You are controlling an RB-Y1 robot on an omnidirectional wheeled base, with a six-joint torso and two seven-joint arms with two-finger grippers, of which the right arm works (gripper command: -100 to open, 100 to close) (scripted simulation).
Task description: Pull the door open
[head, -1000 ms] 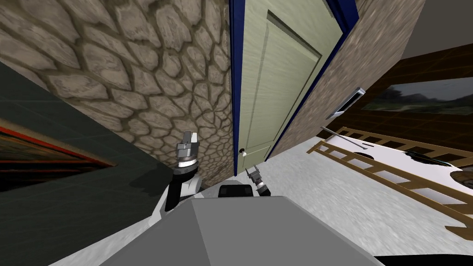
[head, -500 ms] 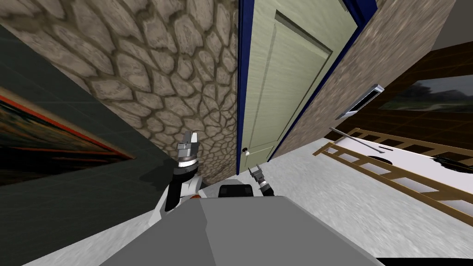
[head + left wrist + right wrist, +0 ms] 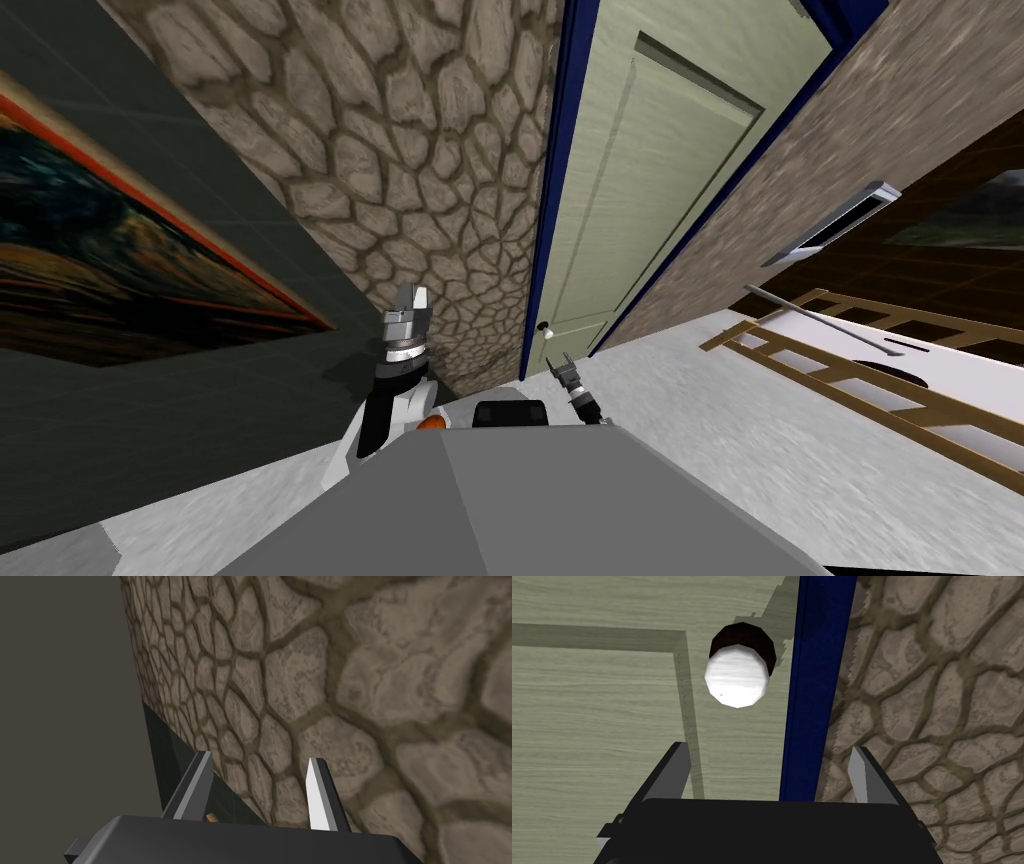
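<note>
A pale green panelled door (image 3: 640, 200) stands shut in a dark blue frame (image 3: 553, 200), with a stone wall (image 3: 420, 150) to its left. Its white round knob (image 3: 545, 328) sits low on the door, near the frame. My right gripper (image 3: 562, 366) is just below and in front of the knob. In the right wrist view the knob (image 3: 737, 678), on a dark base, lies ahead of my open right gripper (image 3: 767, 747), clear of its fingers and nearer the left one. My left gripper (image 3: 408, 300) is raised before the stone wall, and the left wrist view shows it (image 3: 259, 756) open with nothing in it.
A dark wall with a framed painting (image 3: 120, 250) runs along the left. To the right lie a wooden ladder-like frame (image 3: 870, 385) and a thin grey rod (image 3: 820, 322) on the pale floor (image 3: 740, 470). A grey vent (image 3: 835, 228) is set in the brown wall.
I have turned or shifted, so the door and knob sit further right in the head view. My right gripper has edged a little closer to the knob. The left arm holds its pose.
</note>
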